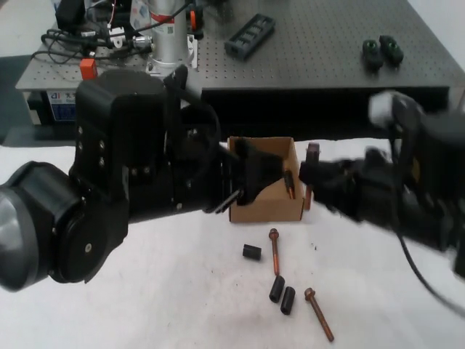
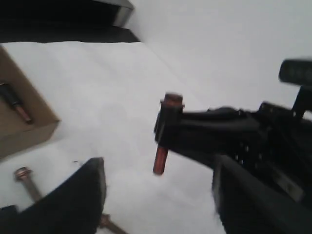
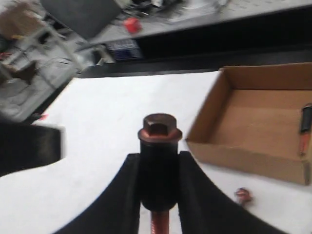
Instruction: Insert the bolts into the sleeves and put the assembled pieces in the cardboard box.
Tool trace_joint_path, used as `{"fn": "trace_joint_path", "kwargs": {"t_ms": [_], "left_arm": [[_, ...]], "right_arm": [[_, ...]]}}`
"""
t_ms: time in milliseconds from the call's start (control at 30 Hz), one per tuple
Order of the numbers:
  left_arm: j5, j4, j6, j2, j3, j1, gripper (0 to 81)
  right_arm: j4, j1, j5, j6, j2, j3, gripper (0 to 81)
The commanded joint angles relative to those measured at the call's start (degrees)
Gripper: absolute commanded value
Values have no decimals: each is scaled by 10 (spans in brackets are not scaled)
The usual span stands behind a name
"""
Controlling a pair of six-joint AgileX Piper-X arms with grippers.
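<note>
My right gripper [image 3: 158,163] is shut on a black sleeve [image 3: 157,180] with a copper bolt [image 3: 160,127] through it, held upright just right of the cardboard box [image 1: 265,212]. The same held piece [image 2: 163,134] hangs in front of my open left gripper [image 2: 157,195], whose fingers [image 2: 90,195] carry nothing. That left gripper [image 1: 243,182] sits at the box's left side. One assembled piece [image 3: 304,127] lies inside the box [image 3: 248,158]. Two loose bolts [image 1: 275,251] [image 1: 320,314] and three loose sleeves [image 1: 251,252] [image 1: 277,288] [image 1: 288,299] lie on the white table in front.
A dark perforated bench [image 1: 327,51] with a black tray [image 1: 249,35] and cables rises behind the box. The bulky left arm [image 1: 109,189] covers the table's left half. White table surface [image 1: 182,305] lies open in front.
</note>
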Motion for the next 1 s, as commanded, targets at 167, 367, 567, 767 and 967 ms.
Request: {"fn": "trace_joint_path", "kwargs": {"t_ms": [167,367,567,767,967], "left_arm": [[-141,92,80,-8,3,0,414],[-148,106,81,-8,6,0,407],[-148,106,81,-8,6,0,407],[-148,106,81,-8,6,0,407],[-148,106,81,-8,6,0,407]], "right_arm": [[196,-32,109,-134,287,-303,34],[326,-30,143,-159,446,-490,32],[390,-28,156,-155,515,-562,27],[382,-27,150,-154,522,-562,250],[398,-33,101,-153,454,-562,355]]}}
